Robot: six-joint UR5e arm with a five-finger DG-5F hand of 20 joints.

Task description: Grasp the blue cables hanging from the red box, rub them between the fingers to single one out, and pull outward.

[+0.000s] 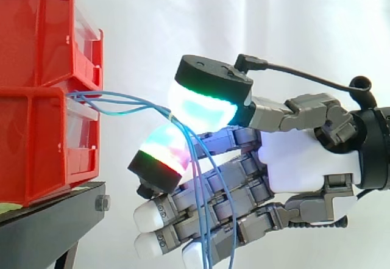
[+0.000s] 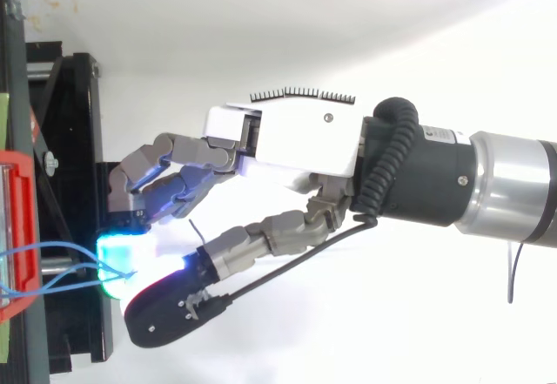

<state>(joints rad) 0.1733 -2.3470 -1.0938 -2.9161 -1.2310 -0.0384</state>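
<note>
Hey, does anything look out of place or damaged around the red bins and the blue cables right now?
Nothing stands out. The blue cables run from between the stacked red bins into the hand's pinch between two glowing pads, then hang loose below it. The bins sit on the black stand, and no damage shows.

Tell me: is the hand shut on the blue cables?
Shut on the blue cables: fingers of the hand pinch them between glowing pads; ends hang below.
</note>
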